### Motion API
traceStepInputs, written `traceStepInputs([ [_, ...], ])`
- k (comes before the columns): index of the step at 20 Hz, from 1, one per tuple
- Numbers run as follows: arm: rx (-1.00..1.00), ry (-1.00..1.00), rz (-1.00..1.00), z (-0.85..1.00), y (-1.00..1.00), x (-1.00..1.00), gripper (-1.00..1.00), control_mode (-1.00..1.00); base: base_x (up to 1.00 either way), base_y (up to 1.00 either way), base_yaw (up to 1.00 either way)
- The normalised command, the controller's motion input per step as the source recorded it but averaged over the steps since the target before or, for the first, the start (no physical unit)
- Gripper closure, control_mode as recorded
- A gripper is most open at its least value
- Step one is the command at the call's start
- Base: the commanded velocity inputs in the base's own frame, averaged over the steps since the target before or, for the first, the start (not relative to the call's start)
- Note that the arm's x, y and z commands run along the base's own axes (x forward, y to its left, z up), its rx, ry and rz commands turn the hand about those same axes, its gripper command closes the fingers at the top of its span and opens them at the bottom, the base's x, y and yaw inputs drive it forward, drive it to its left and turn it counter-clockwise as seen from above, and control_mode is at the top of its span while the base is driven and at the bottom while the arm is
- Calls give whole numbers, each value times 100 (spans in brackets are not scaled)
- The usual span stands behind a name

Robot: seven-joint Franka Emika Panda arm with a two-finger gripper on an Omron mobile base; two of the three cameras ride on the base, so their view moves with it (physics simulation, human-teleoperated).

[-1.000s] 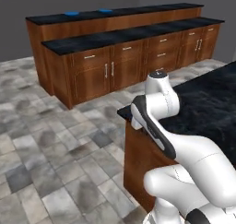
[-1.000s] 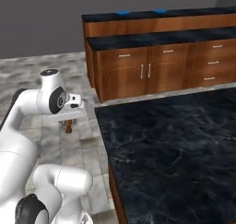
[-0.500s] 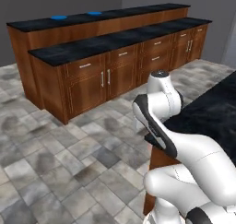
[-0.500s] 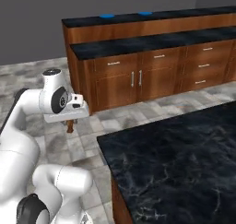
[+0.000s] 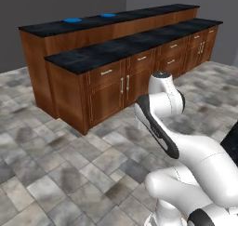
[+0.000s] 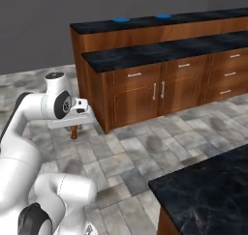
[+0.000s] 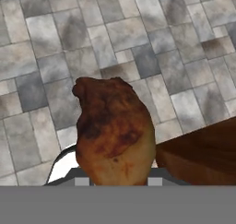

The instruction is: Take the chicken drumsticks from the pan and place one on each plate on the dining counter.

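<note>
Grey stone-tile floor (image 5: 56,174), grey walls; long dining counter (image 5: 51,29) with black marbled top, lower wood cabinets (image 5: 116,88) in front; two blue plates (image 6: 121,20) on dining counter top, well apart from arm; black counter corner (image 6: 208,190) near base; arm folded, hand over floor; claw (image 6: 74,131) clamped on chicken drumstick (image 7: 113,131), bone end hanging toward tiles

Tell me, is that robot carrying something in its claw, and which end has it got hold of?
Yes: the gripper is shut on a chicken drumstick. It grips the meaty end.
</note>
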Motion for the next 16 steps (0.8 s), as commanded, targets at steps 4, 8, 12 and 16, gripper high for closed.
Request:
traceStepInputs([
  [4,0,0,0,0,0,0,100,100,68,98,-17],
  [8,0,0,0,0,0,0,100,100,73,94,-19],
  [12,0,0,0,0,0,0,100,100,73,92,-20],
  [16,0,0,0,0,0,0,100,100,71,98,-15],
])
